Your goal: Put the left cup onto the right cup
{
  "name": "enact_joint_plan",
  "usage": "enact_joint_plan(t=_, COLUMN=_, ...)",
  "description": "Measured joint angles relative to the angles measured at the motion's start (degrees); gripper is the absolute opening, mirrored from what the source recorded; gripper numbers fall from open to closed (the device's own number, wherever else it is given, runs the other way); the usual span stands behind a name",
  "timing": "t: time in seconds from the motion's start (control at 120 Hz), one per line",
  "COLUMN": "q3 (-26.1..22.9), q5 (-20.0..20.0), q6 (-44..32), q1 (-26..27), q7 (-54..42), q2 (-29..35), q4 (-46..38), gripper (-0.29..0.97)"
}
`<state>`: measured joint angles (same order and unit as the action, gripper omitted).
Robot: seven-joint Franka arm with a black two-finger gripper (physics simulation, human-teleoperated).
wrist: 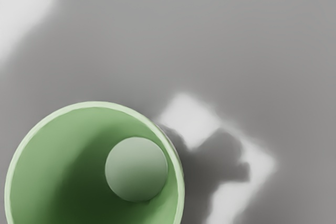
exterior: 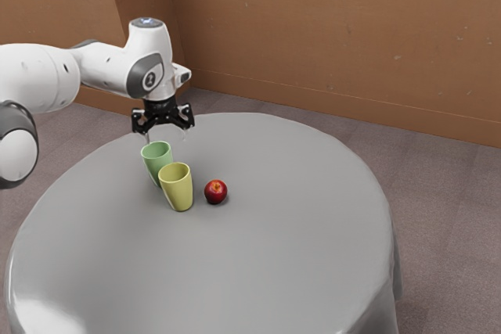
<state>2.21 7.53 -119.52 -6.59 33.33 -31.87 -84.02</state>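
The green cup (exterior: 156, 160) and the yellow-green cup (exterior: 176, 186) are rendered as smooth, matt plastic. In the wrist view the green cup's (wrist: 58, 182) inner wall is seen to be even and unmarked, with only a faint sheen. The apple (exterior: 216, 191) is given a glossy red skin. The table is covered by a grey cloth (exterior: 274, 263), smooth and softly satin. The arm (exterior: 47, 76) is cased in glossy white shells, while the gripper (exterior: 163, 135) is finished in matt black. The wall (exterior: 352, 29) looks like matt, speckled brown board, and the floor (exterior: 454, 217) like rough carpet.
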Motion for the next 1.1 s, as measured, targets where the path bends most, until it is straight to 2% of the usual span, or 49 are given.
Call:
enact_joint_plan(t=0.4, q3=0.0, q5=-0.09, q6=-1.9, q1=-0.24, q7=1.09, q2=-3.01, q4=2.87, gripper=0.68)
enact_joint_plan(t=0.867, q3=0.07, q5=-2.42, q6=-2.55, q1=-1.1, q7=1.64, q2=-5.5, q4=2.62, gripper=0.68)
enact_joint_plan(t=0.983, q3=0.07, q5=-2.55, q6=-2.59, q1=-1.22, q7=1.73, q2=-5.83, q4=2.54, gripper=0.61)
enact_joint_plan(t=1.1, q3=0.07, q5=-2.81, q6=-2.62, q1=-1.31, q7=1.87, q2=-6.03, q4=2.52, gripper=0.45)
